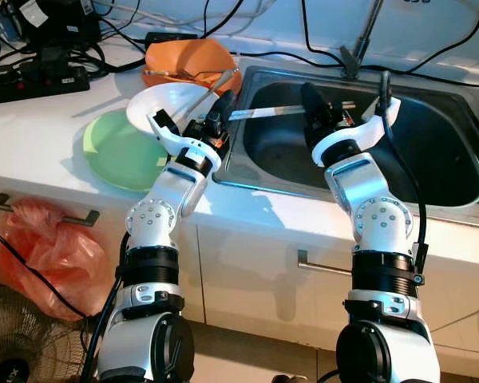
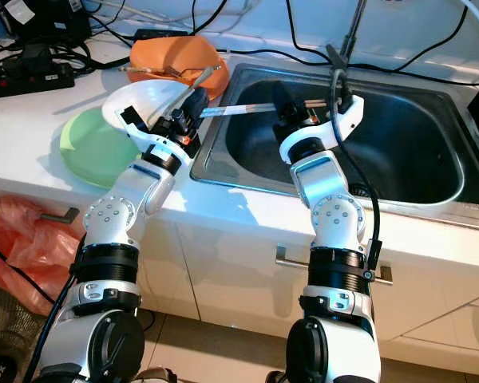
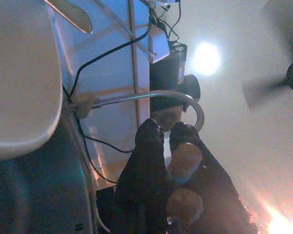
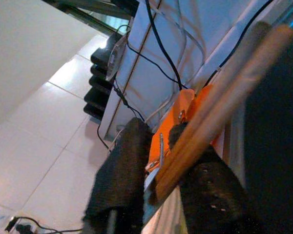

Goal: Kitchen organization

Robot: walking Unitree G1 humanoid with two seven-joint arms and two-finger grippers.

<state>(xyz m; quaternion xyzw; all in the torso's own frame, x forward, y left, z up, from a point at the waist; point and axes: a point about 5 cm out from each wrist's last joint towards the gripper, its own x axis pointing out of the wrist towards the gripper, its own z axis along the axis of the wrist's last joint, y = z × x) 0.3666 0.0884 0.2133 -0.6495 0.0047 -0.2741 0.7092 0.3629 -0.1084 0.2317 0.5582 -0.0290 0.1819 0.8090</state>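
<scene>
Chopsticks [image 1: 265, 112], pale and wooden, span both grippers.

A white counter [image 1: 56, 152] runs along the wall. A steel sink [image 1: 455, 199] is set into it on the right side. A green plate [image 1: 116, 155] lies flat on the counter, left of the sink. A white bowl [image 1: 164, 108] sits just behind the plate and overlaps its far edge. An orange bowl [image 1: 188, 60] sits behind the white bowl, near the sink's back corner, with something long and silver in it. Black power strips [image 1: 32, 80] and black cords [image 1: 120, 40] lie at the back left of the counter. More cords [image 1: 431, 60] run behind the sink.
</scene>
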